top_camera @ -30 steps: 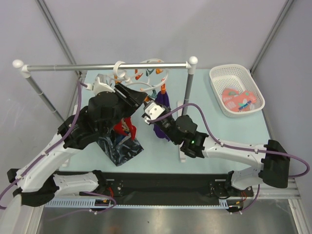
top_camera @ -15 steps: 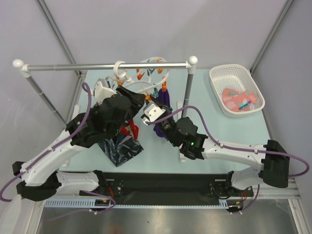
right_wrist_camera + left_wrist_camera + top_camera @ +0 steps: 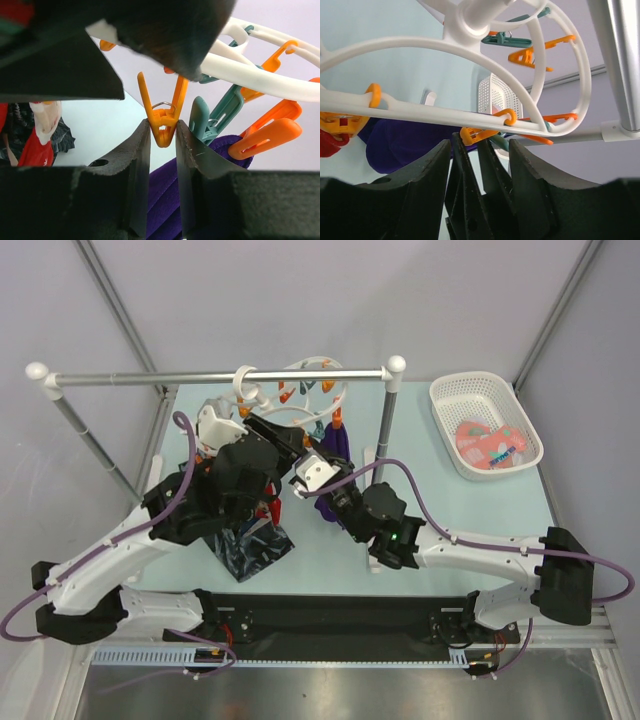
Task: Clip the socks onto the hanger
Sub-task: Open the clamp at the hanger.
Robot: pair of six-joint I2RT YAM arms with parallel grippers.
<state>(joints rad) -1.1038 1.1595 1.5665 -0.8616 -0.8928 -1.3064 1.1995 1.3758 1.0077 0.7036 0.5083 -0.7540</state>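
Note:
The white oval hanger (image 3: pixel 318 368) hangs by its hook from the rail, with orange and teal clothespins dangling; it also shows in the left wrist view (image 3: pixel 420 112) and the right wrist view (image 3: pixel 240 75). My right gripper (image 3: pixel 163 129) is shut on an orange clothespin (image 3: pixel 165 120) under the ring. My left gripper (image 3: pixel 480 145) is open and empty, facing that same clothespin (image 3: pixel 472 135) from the other side, close to the right fingers. A red sock (image 3: pixel 262 508) hangs below the left arm and shows in the right wrist view (image 3: pixel 35 150). More socks (image 3: pixel 487 445) lie in the basket.
The grey metal rail (image 3: pixel 150 377) with white ball ends spans the back. A purple cloth (image 3: pixel 333 445) hangs from the hanger beside the right gripper. A dark marbled cloth (image 3: pixel 250 545) hangs under the left arm. The white mesh basket (image 3: pixel 470 380) stands at the right.
My left arm has turned a little, its gripper staying up at the hanger opposite the right gripper. The right gripper has stayed at the clothespin.

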